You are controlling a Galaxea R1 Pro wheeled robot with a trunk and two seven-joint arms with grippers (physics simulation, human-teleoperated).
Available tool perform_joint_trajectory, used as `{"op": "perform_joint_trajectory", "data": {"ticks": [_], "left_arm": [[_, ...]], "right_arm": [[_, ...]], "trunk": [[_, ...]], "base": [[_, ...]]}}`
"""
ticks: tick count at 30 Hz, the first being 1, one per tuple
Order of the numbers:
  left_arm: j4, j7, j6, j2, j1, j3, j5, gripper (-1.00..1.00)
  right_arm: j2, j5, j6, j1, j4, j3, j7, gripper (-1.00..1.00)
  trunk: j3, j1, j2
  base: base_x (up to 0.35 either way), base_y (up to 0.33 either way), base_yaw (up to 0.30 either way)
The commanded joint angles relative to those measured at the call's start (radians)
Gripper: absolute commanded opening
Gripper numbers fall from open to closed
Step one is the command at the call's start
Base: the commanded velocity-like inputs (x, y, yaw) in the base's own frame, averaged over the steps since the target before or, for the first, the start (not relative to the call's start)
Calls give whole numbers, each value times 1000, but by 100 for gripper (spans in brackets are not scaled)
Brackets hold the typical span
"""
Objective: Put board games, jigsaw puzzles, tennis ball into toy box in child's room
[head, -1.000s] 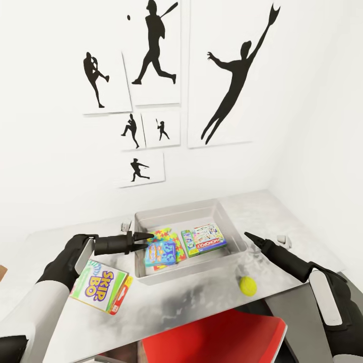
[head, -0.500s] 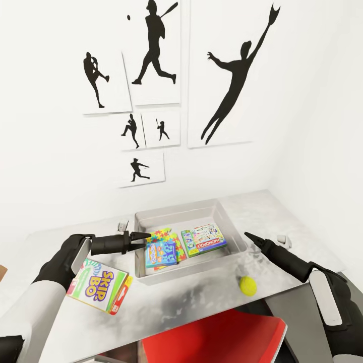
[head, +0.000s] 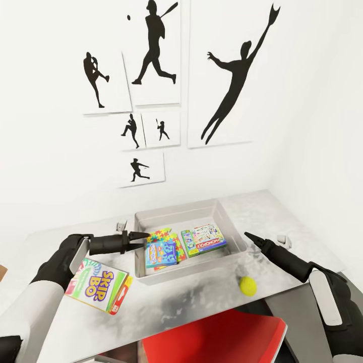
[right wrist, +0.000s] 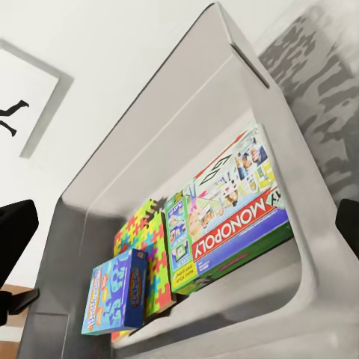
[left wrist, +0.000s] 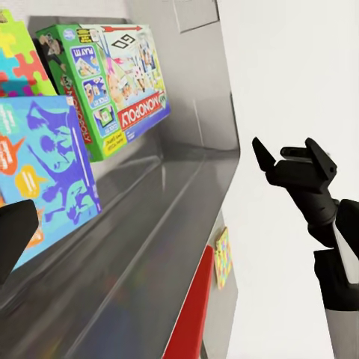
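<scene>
The left tool (head: 145, 235) hovers over the 9 o'clock rim of the grey tub (head: 229, 218), its fingers standing apart and gripping nothing. The right tool (head: 248, 235) hangs at the tub's 3 o'clock side; from the left wrist view its two fingers stand apart, empty.

Inside the tub a blue game box (head: 161, 253) lies on top of the jigsaw squares (head: 160, 237), which show at its 12 o'clock edge. Just beside it, at 3 o'clock, lies the green Monopoly box (head: 203, 239).

On the bench (head: 201, 297), outside the tub, the Skip-Bo box (head: 98, 285) lies at 8 o'clock, under the left arm. The yellow-green ball (head: 247, 286) rests at about 5 o'clock, near the tub's front wall.
</scene>
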Motion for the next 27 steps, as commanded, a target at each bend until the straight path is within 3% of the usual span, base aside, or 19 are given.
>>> {"op": "perform_joint_trajectory", "data": {"ticks": [1, 9, 19, 27], "left_arm": [[-1, -3, 2, 3, -1, 1, -3, 100], [-4, -9, 3, 9, 0, 1, 0, 100], [-6, -86, 2, 24, 1, 0, -2, 100], [-7, -97, 2, 27, 1, 0, -2, 100]], "right_arm": [[0, -2, 7, -1, 0, -2, 2, 100], [0, -2, 6, -1, 0, -2, 3, 100], [0, -2, 5, -1, 0, -2, 3, 100], [1, -1, 5, -1, 0, -2, 3, 100]], "trunk": [[-2, 1, -2], [-2, 1, -2], [3, 1, -2], [15, 1, -2]], "base": [[0, 0, 0], [0, 0, 0], [0, 0, -23], [0, 0, -64]]}}
